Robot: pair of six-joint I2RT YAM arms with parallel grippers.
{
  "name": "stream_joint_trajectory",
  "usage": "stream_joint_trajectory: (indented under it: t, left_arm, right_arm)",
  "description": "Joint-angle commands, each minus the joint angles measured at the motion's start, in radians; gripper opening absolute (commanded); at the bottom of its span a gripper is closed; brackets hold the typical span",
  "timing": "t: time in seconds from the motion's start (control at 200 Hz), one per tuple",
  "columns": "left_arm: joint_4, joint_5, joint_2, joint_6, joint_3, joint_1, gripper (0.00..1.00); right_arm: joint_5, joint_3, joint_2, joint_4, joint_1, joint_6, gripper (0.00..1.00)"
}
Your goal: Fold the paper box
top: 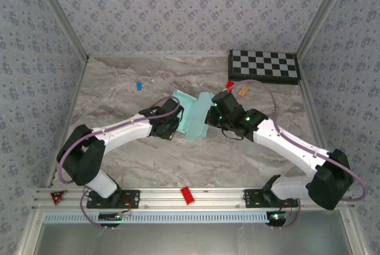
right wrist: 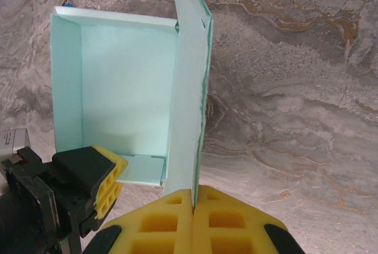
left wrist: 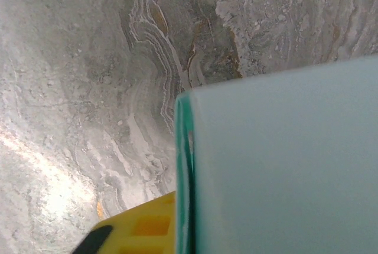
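The paper box (top: 193, 114), pale blue and partly folded up, lies mid-way across the marbled surface (top: 148, 157). The left gripper (top: 173, 118) meets its 9 o'clock edge, the right gripper (top: 211, 112) its 3 o'clock edge. From the box, a checkerboard (top: 264, 66) lies at 2 o'clock and a small blue piece (top: 138, 85) at 10 o'clock.

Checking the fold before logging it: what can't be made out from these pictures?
- Top view: the arms cover where the left end effector and right end effector meet the pale light-blue card box.
- Left wrist view: a box panel blocks the right side, so the left grip is unclear.
- Top view: the small blue object is too small to identify.
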Motion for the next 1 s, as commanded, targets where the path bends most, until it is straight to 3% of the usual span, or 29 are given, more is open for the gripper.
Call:
stream_joint_trajectory:
  t: [0.0, 0.205, 0.345, 0.465, 0.68, 0.88, 0.999]
  left_arm:
    - [0.007, 0.054, 0.008, -0.059, 0.012, -0.010, 0.26]
    - [0.016, 0.067, 0.007, -0.036, 0.016, -0.011, 0.42]
    - [-0.005, 0.071, 0.000, 0.024, 0.051, -0.010, 0.68]
    - [-0.052, 0.061, -0.013, 0.122, 0.099, -0.011, 0.81]
    - [-0.031, -0.018, -0.113, 0.275, 0.075, -0.011, 0.85]
    - [-0.054, -0.153, -0.226, 0.552, 0.058, -0.006, 0.85]
    - [-0.036, -0.163, -0.298, 0.750, 0.018, 0.012, 0.85]
  right_arm:
    - [0.060, 0.046, 0.019, -0.054, 0.011, -0.016, 0.02]
    - [0.099, 0.101, 0.056, -0.115, 0.014, -0.042, 0.02]
    - [0.127, 0.154, 0.094, -0.177, 0.013, -0.075, 0.02]
    - [0.144, 0.228, 0.131, -0.248, 0.012, -0.125, 0.02]
    - [0.140, 0.330, 0.202, -0.346, -0.009, -0.327, 0.02]
    - [0.133, 0.413, 0.248, -0.398, -0.021, -0.618, 0.02]
    - [0.121, 0.445, 0.262, -0.417, -0.030, -0.793, 0.01]
